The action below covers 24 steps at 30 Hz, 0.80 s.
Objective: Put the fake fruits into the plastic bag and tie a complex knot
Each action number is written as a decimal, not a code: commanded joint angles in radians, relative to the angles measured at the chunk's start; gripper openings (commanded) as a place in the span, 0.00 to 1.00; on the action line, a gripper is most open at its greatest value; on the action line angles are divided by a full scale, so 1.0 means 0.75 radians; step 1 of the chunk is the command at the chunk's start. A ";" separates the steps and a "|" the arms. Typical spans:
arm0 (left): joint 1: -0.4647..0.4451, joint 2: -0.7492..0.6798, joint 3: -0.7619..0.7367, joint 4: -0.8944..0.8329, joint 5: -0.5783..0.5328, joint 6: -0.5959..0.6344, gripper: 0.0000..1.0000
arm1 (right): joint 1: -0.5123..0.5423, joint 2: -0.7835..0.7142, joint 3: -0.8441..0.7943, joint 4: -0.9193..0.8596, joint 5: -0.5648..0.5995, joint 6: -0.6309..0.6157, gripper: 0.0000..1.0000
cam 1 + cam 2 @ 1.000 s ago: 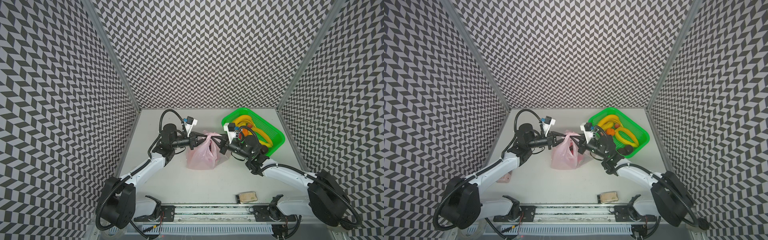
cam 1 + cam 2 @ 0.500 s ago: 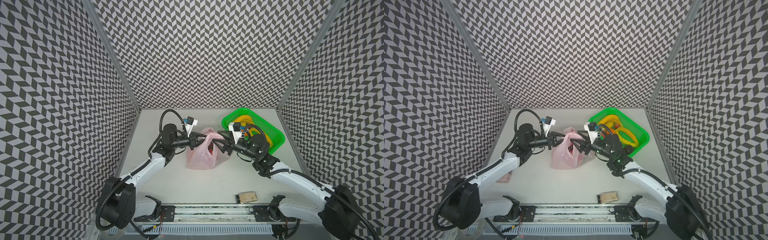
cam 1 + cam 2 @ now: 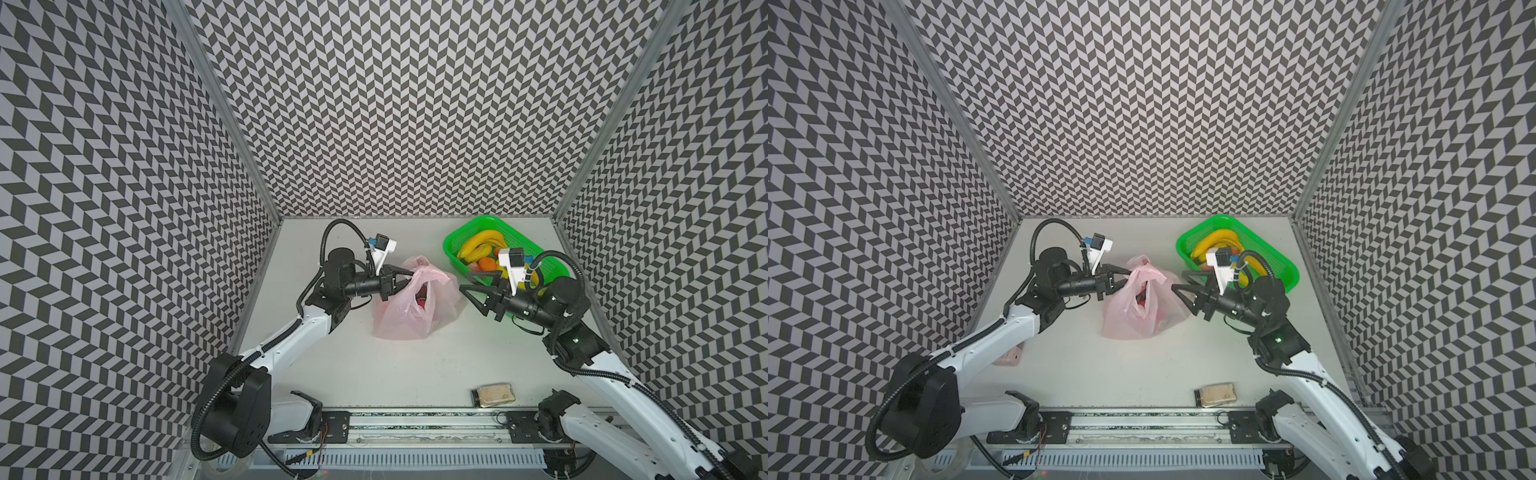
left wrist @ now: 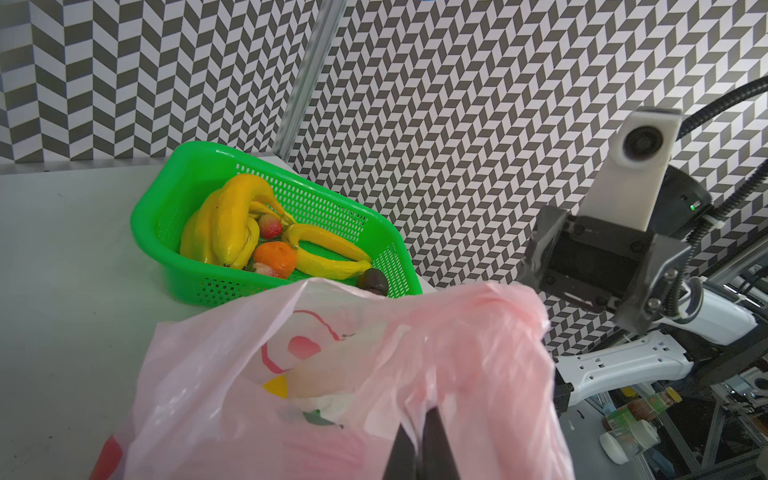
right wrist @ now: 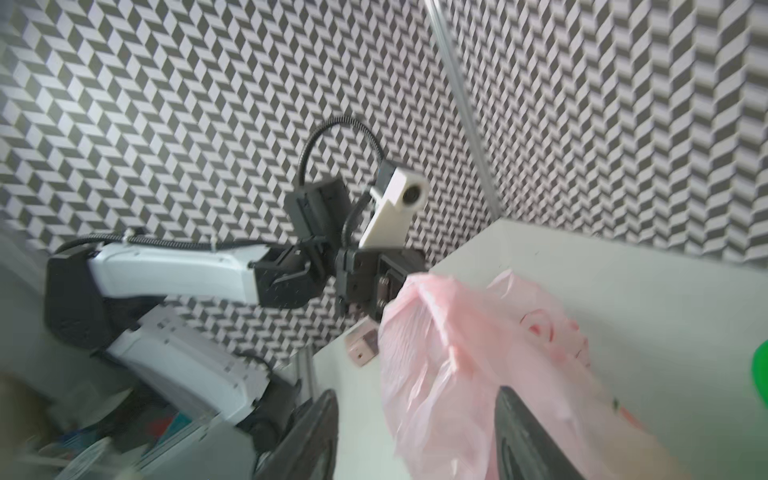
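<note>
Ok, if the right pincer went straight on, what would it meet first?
The plastic bag: the right pincer, open, points at its side, and the wrist view shows pink film between its fingers. Depth is unclear.

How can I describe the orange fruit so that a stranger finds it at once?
Look at the green basket at the table's far right corner. Among the yellow bananas inside lies the orange: the only round, orange-coloured fruit there.

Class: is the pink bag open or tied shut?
Open. The plastic bag gapes at its mouth, showing a red fruit inside; nothing tied.
</note>
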 commanded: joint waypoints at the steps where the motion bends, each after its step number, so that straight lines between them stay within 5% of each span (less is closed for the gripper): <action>1: -0.010 0.005 0.039 -0.009 0.002 0.010 0.00 | -0.005 0.002 -0.093 0.150 -0.173 0.216 0.52; 7: -0.015 0.011 0.046 -0.009 0.003 0.010 0.00 | 0.010 0.082 -0.163 0.336 -0.260 0.277 0.50; 24: -0.029 0.044 0.063 0.001 0.016 0.012 0.00 | 0.061 0.256 -0.109 0.535 -0.067 0.283 0.42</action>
